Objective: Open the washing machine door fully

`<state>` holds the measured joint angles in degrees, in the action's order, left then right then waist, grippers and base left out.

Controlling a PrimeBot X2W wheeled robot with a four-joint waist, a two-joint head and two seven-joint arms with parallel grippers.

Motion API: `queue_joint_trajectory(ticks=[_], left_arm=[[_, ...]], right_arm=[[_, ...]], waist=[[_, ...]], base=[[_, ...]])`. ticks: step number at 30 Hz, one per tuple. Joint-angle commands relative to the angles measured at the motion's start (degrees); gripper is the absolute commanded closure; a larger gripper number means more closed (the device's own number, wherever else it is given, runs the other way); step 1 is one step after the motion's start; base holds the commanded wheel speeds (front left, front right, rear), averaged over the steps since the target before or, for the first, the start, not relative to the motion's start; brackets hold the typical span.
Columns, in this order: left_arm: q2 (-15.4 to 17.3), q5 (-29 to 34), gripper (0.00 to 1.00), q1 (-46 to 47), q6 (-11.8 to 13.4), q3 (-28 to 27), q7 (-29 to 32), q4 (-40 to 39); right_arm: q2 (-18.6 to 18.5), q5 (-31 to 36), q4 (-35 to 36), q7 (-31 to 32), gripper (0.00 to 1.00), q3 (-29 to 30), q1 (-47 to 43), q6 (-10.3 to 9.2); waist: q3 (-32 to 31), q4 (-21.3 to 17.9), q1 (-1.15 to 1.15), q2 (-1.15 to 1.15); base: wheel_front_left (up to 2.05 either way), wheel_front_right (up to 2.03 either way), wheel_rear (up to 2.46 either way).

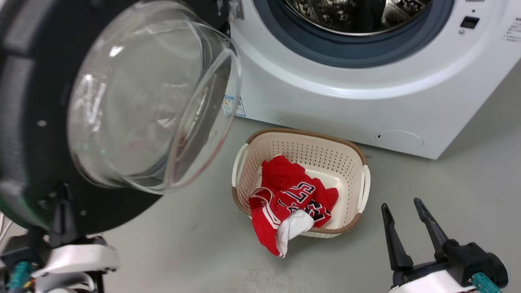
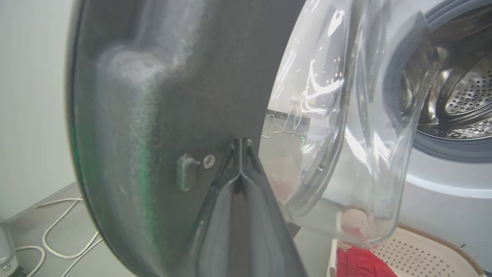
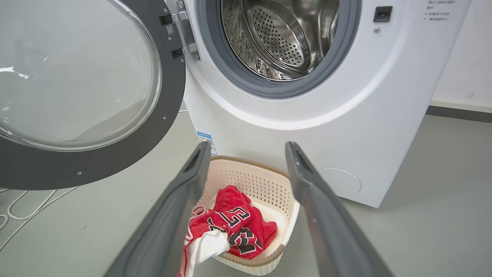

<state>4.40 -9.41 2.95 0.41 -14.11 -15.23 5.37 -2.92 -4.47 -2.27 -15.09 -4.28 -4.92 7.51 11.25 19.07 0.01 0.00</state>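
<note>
The washing machine door (image 1: 24, 81) stands swung out to the left of the white washing machine (image 1: 346, 106), its clear glass bowl (image 1: 150, 93) bulging toward the drum mouth (image 1: 354, 16). In the right wrist view the door (image 3: 169, 96) hangs on its metal hinge (image 3: 184, 34) beside the machine (image 3: 346, 115). My left gripper (image 1: 63, 191) is at the door's lower edge; in the left wrist view its fingers are shut together, and the left gripper (image 2: 240, 141) touches the door's dark inner face (image 2: 153, 96). My right gripper (image 1: 400, 202) (image 3: 248, 144) stands open over the floor, holding nothing.
A cream laundry basket (image 1: 358, 162) (image 3: 250, 173) with a red jersey (image 1: 293, 195) sits on the grey floor in front of the machine, between door and right gripper. White cables (image 2: 57, 231) (image 3: 23, 207) lie on the floor under the door.
</note>
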Motion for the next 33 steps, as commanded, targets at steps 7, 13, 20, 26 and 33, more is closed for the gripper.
queue_joint_trajectory(ticks=[7, 13, 20, 26, 33], left_arm=[[1.52, 1.06, 1.00, 6.72, -0.96, -9.51, 0.14, 4.45], [4.03, 1.91, 1.00, 11.04, -2.09, -14.97, 0.15, 8.81], [6.22, 1.81, 1.00, 14.17, -2.53, -20.11, 0.15, 13.57], [7.86, 2.77, 1.00, 17.08, -2.82, -22.88, 0.15, 18.06], [8.08, 4.04, 1.00, 18.81, -3.67, -24.49, 0.14, 19.15]], right_arm=[[0.07, 1.03, 0.12, -0.10, 0.00, 0.58, 2.17, -0.04], [0.06, 1.44, -0.17, -0.10, 0.00, 0.41, 3.23, -0.04], [0.07, 1.42, -0.22, -0.10, 0.00, 0.43, 4.17, -0.04], [0.06, 1.51, -0.22, -0.10, 0.00, 0.36, 4.33, -0.04], [0.06, 1.51, -0.09, -0.10, 0.00, 0.18, 4.52, -0.04]], waist=[[3.26, -2.31, -0.01, 0.00], [4.62, -3.76, -0.01, 0.00], [5.30, -5.49, -0.01, 0.00], [5.58, -6.45, -0.01, 0.00], [5.49, -6.89, -0.01, 0.00]], base=[[0.00, 0.00, 0.00], [0.00, 0.00, 0.00], [0.00, 0.00, 0.00], [0.00, 0.00, 0.00], [0.00, 0.00, 0.00]])
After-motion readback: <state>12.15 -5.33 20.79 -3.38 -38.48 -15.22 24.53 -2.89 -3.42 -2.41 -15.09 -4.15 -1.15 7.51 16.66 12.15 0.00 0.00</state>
